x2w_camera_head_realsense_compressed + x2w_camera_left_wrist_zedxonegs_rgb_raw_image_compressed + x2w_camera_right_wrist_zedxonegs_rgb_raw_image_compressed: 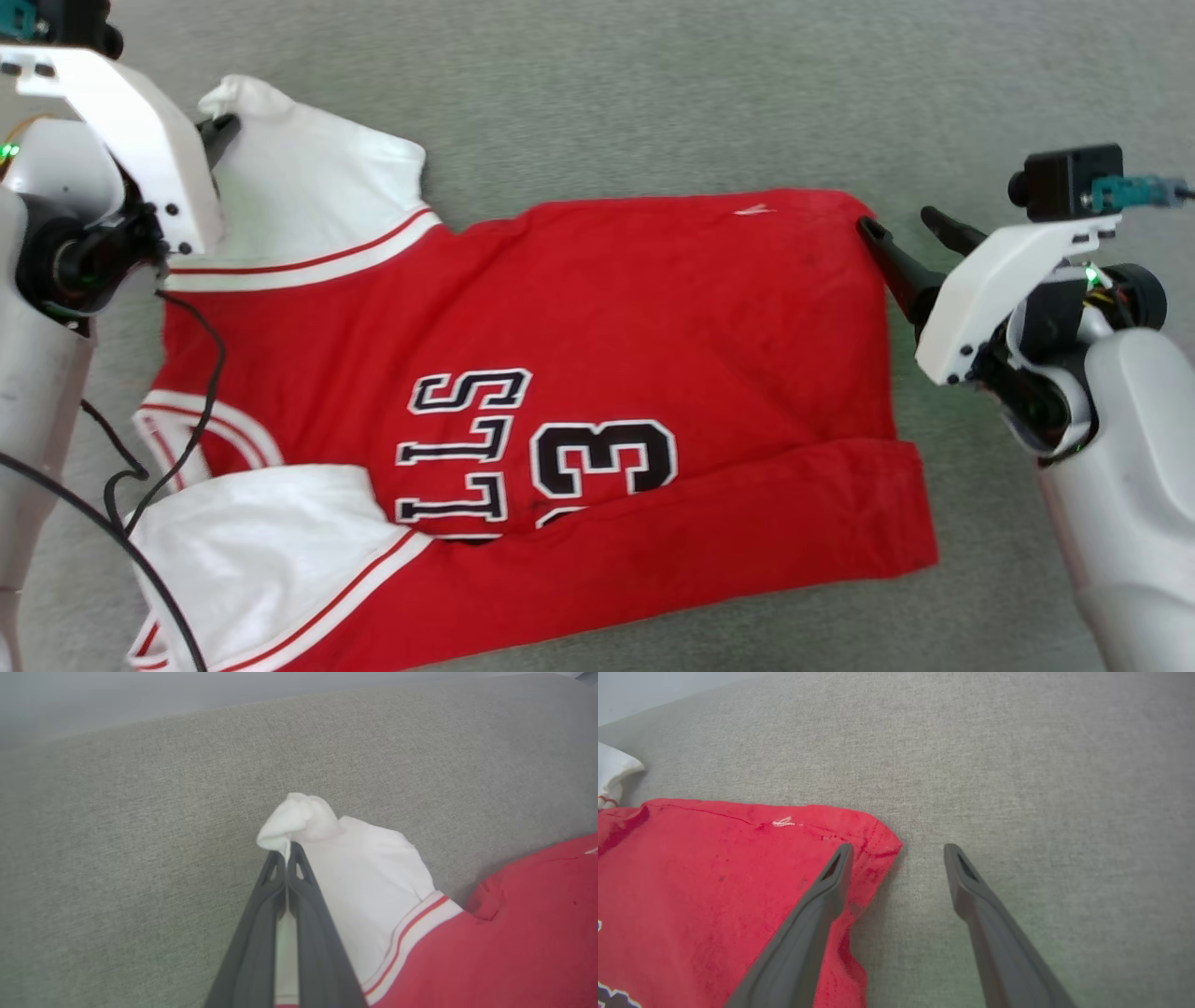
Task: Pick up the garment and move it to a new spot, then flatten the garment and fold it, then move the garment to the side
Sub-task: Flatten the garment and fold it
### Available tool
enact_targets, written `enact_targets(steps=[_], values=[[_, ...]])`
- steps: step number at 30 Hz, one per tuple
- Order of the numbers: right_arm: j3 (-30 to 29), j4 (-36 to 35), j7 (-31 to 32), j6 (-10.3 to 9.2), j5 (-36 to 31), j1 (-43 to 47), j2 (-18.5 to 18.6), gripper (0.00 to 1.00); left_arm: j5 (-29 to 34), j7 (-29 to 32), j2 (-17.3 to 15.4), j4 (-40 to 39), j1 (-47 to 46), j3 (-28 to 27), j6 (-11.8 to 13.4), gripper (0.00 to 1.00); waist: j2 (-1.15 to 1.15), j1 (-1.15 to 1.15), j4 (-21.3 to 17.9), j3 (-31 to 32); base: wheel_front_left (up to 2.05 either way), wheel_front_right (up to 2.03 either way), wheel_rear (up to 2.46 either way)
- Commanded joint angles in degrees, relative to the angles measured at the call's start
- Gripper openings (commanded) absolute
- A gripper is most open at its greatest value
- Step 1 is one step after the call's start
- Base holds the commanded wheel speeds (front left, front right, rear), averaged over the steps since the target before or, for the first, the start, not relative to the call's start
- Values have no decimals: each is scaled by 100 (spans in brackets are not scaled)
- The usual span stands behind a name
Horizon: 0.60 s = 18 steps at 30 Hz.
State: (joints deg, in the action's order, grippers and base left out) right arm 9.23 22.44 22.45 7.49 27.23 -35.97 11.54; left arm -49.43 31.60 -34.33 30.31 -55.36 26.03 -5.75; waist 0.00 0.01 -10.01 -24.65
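Observation:
The garment (597, 317) is a red jersey T-shirt with white sleeves, black letters and a "3", lying spread sideways on the grey cloth surface. Its near edge is folded over in a red band. My left gripper (224, 126) is shut on the tip of the far white sleeve (359, 868), which bunches up beyond the fingertips (286, 856). My right gripper (898, 224) stands open at the shirt's far hem corner (873, 835). One finger (831, 882) rests over the red cloth, the other (966, 882) over bare surface.
The grey fabric surface (653, 103) stretches beyond the shirt on all sides. Black cables (177, 448) from my left arm hang over the collar and the near white sleeve (261, 532).

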Motion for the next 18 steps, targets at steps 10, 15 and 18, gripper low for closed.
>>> enact_targets(steps=[10,15,18], values=[[715,1074,1483,-1,203,-858,431,100,237,-565,199,-325,-38,193,-75,0,0,-1,670,-28,0,0,0],[944,1584,2453,1,472,-867,409,0,201,-787,215,-460,229,218,-83,0,0,-1,818,86,0,0,0],[891,1506,2314,0,499,-989,504,0,240,-1041,232,-525,347,197,-73,0,0,-1,885,181,0,0,0]])
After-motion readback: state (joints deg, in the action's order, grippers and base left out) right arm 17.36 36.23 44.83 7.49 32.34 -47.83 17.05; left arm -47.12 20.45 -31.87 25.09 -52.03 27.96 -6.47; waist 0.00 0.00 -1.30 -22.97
